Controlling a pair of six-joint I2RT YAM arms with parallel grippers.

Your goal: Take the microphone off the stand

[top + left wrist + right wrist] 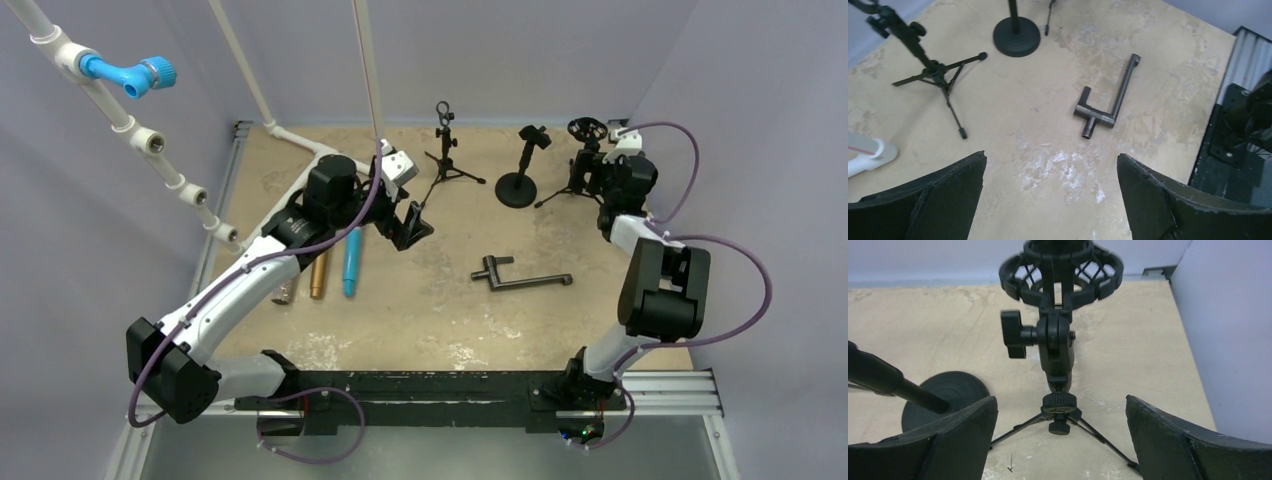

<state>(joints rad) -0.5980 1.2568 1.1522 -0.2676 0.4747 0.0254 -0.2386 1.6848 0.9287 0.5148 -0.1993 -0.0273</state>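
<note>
Currently left gripper (pixel 1050 197) and right gripper (pixel 1060 437) gape wide, both empty; right faces the mount (pixel 1058 335); nudging it could topple its light tripod (pixel 1060 415), I judge.

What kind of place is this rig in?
Probably a lab robot test cell, not a studio: blank panel walls box in a scuffed tabletop, a PVC pipe frame runs up one side, and mic stands are set out like props.
</note>
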